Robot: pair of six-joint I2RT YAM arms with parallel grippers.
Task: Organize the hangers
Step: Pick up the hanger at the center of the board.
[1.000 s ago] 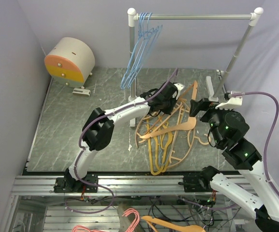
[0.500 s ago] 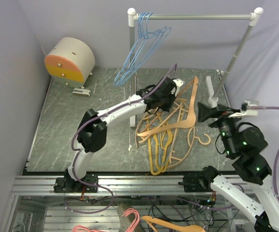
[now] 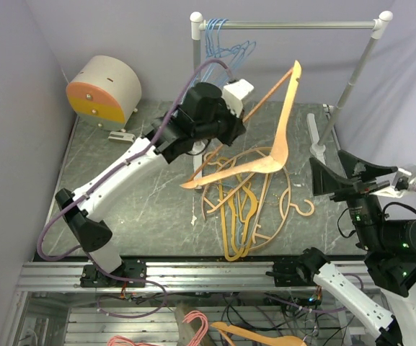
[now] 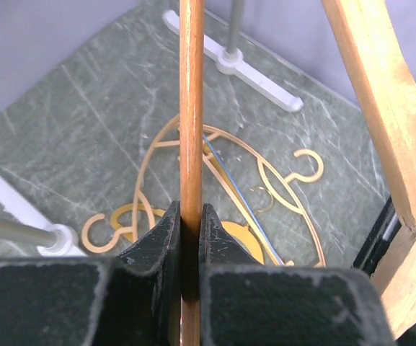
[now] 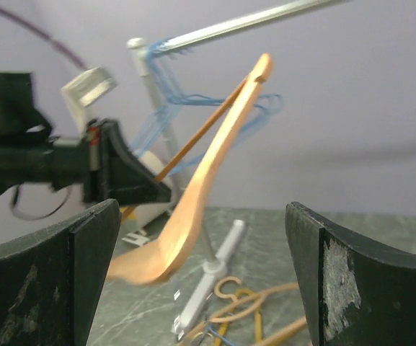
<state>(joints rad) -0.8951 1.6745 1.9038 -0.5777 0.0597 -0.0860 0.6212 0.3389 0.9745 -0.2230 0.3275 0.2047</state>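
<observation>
While the left pincer (image 4: 191,216) is clenched on the thin round crossbar of a tan wooden clothes hanger (image 3: 281,133), that hanger is held aloft, clear of the table, with its broad curved shoulder piece tilted just to the right of the jaws. Above and behind this pincer, thin light-blue wire hangers (image 3: 222,47) are seen on the silver rail (image 3: 301,24). Below it, a tangled pile of flat orange hangers (image 3: 240,209) lies on the grey marbled table (image 3: 121,202). The wooden hanger is judged stiff and light but smooth, so it may be expected to swivel about the bar in so narrow a pinch. A hold nearer the hook would be steadier, though the hook cannot be made out. The flat orange ones are judged springy and prone to snag on one another. Farther right, the right pincer (image 3: 337,171) is spread wide, grasping nothing, well apart from the raised hanger.
</observation>
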